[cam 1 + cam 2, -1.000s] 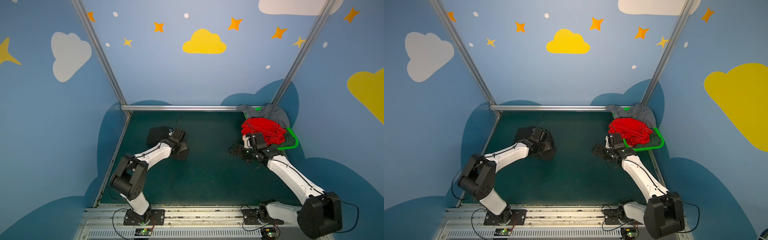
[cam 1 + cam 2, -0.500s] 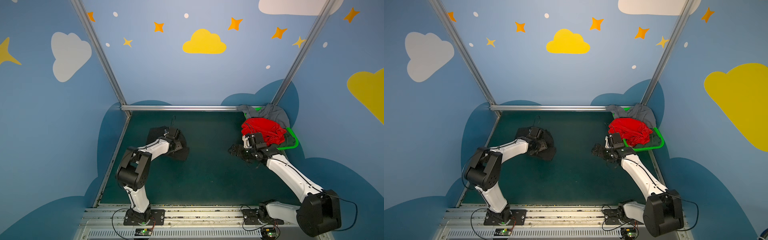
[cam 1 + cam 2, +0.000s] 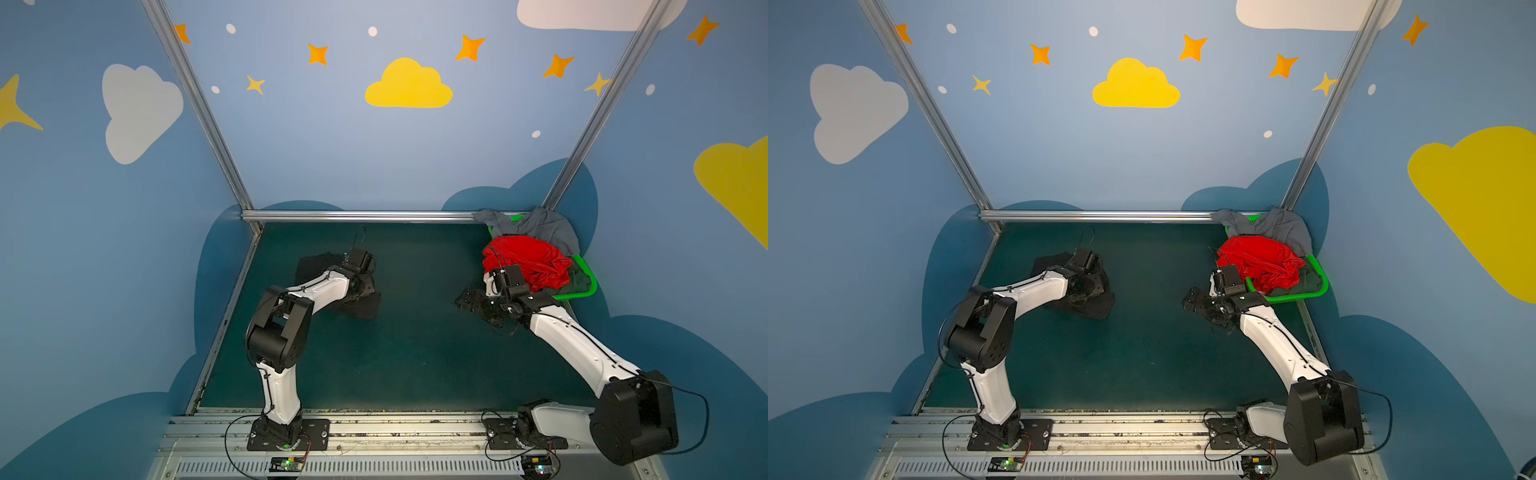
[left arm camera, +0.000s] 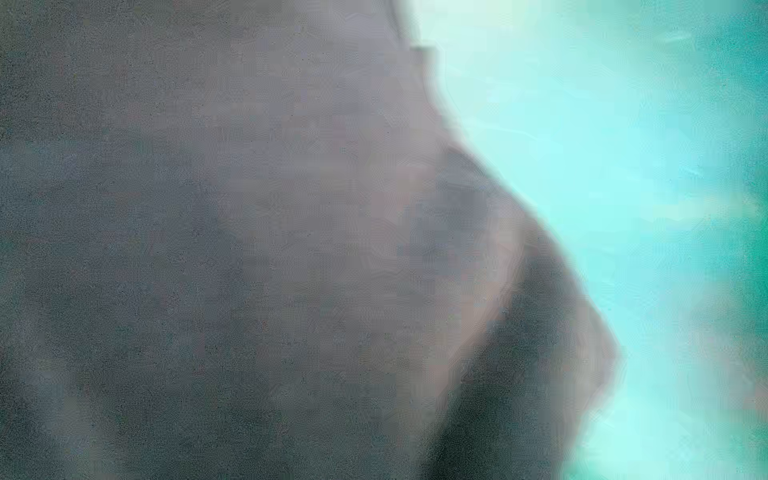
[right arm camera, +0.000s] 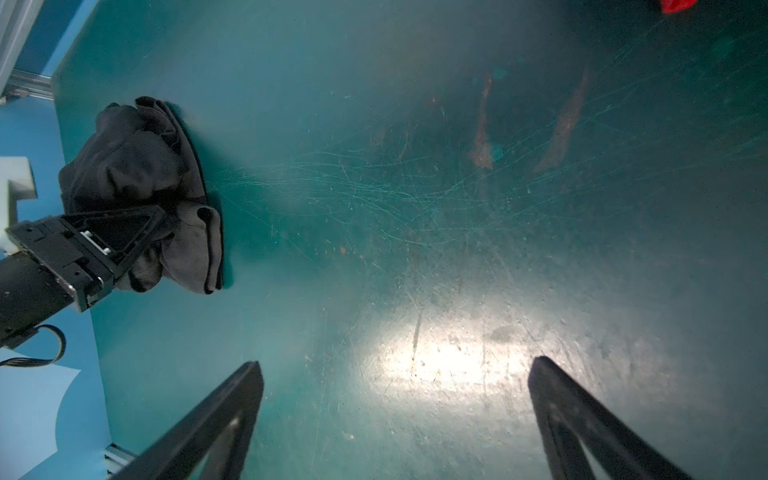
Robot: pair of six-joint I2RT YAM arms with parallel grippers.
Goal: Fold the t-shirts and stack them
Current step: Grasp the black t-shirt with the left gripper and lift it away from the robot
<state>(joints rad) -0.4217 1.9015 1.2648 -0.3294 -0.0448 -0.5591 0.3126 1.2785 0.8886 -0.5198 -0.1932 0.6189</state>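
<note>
Tabletop [image 3: 415, 353]: one black t-shirt [image 3: 365, 309]; basket [image 3: 582, 294]: three t-shirts [image 3: 523, 257].

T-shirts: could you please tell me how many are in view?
4: black t-shirt crumpled on the table; red t-shirt, grey t-shirt, dark green t-shirt heaped in the basket. Others may hide underneath.

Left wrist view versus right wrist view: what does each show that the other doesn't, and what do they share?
Only the left wrist view: nothing extra. A blurred close-up of the black t-shirt fills most of it, with no fingers visible.
Only the right wrist view: the right gripper, open over the scratched table; the left gripper at the bunched shirt, jaws unreadable; and a scrap of the red t-shirt at the frame's edge.
Both: the black t-shirt and the teal table.
</note>
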